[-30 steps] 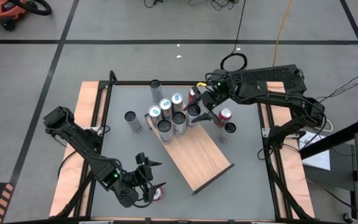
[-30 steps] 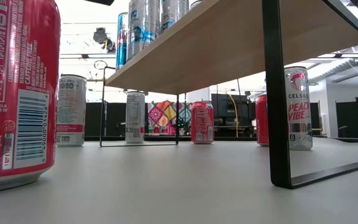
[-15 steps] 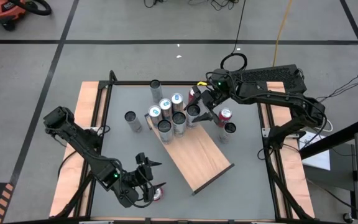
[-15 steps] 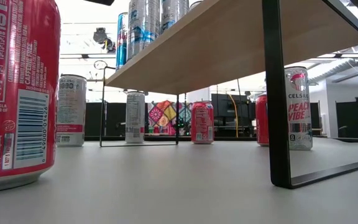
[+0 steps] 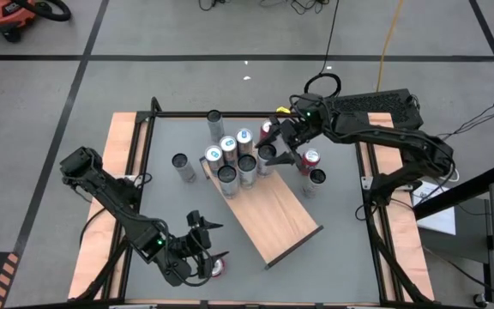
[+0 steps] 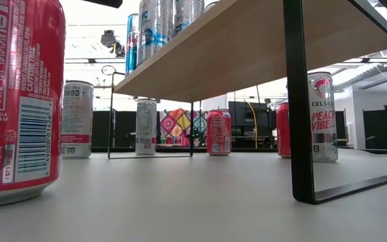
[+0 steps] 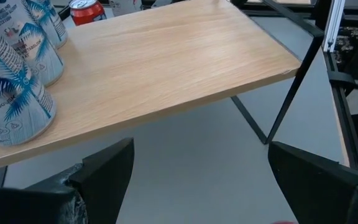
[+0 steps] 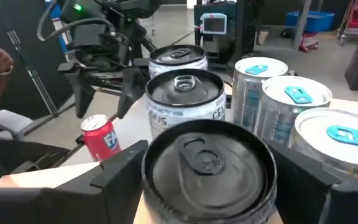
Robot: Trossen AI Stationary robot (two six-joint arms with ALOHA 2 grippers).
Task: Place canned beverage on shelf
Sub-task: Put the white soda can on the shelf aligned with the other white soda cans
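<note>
The right gripper [image 5: 283, 148] stands over the far end of the flat light-brown wooden shelf with a thin black rim [image 5: 277, 215]. In the right wrist view its two dark fingers [image 8: 120, 168] flank a dark-topped silver beverage can [image 8: 209, 167] that stands upright on the board, one finger on each side. The fingers are spread wide around the can, and whether they touch its wall I cannot tell.

That is the relation that matters. The can's long axis is vertical and it sits right between the fingers. So I judge the clean move to be a lift straight up along that axis (any sideways drift risks the cluster of silver cans with blue tabs [image 5: 230, 154] just beside it, at about nine o'clock from the gripper).

The left gripper [image 5: 204, 249] waits at the table's six o'clock edge, fingers spread and holding nothing, just beside a red cola can [image 5: 219, 264]. It is much the nearer arm to that can, and the shelf's bare near half lies towards one o'clock from it.
</note>
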